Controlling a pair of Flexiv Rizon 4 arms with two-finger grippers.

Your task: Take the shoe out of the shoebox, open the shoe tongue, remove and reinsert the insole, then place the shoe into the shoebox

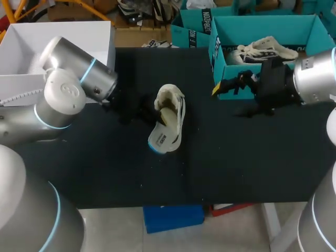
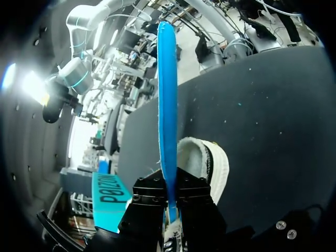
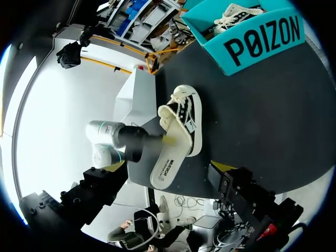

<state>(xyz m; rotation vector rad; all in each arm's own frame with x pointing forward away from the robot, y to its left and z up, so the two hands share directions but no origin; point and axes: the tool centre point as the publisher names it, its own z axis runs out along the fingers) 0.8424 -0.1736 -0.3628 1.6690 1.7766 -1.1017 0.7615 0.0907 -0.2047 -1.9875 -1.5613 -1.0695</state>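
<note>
The black table [image 1: 252,157] fills most of the head view, with the teal shoebox [image 1: 273,23] at the upper right of the frame, a second shoe [image 1: 262,51] lying inside it. The shoe [image 1: 169,119] stands upright on its sole at the middle of the frame, well apart from the box, its mouth turned up.

The insole step looks to be in hand. The left gripper [image 2: 169,198] is clenched on the insole [image 2: 167,94], which stands out ahead of its fingers above the shoe; whether its gripped end is clear of the shoe cannot be told. The right gripper [image 3: 167,170] hangs spread wide and empty, apart from the shoe. Reinserting likely calls for lining the insole up with the mouth while the right gripper steadies the shoe.

The insole is thin, bright blue and seen edge-on.
</note>
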